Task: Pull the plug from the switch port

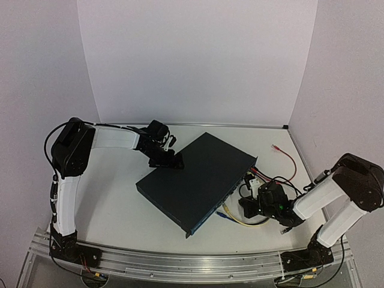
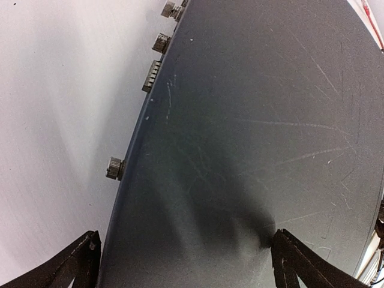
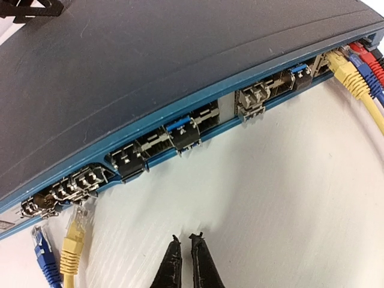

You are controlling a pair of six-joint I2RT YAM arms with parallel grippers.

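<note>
Nearest the arm bases, the right tool [image 3: 185, 243] is being held low over the surface [image 3: 270, 198], just in front of the port face of the switch [image 3: 150, 54]. Its two fingers are being kept pressed together with nothing between them.

Just beside it, at the near end of the switch's port face, a loose yellow plug [image 3: 72, 243] and a loose blue plug [image 3: 43, 255] are lying on the surface. Their tips are pointing toward the sockets but appear to be standing apart from them, and neither is being touched. From this, the pull is being judged as probably done for one of these two, though which one cannot be told.

Along the middle of the port face, only small latched modules [image 3: 183, 129] are being shown, with no cable in them.

At the far end of the port face, a seated yellow plug [image 3: 345, 69], a seated blue plug [image 3: 359, 62] and a seated red plug [image 3: 365, 48] are sitting in their sockets. If one of them is the plug intended, the whole pull is being left to do.

Farthest off, about midway along the switch's edge opposite the port face, the left tool [image 2: 186, 240] is being held spread wide. One finger is over the top panel and the other is past the edge, and nothing is being gripped. It may be steadying the box, but whether it is pressing down cannot be told.
</note>
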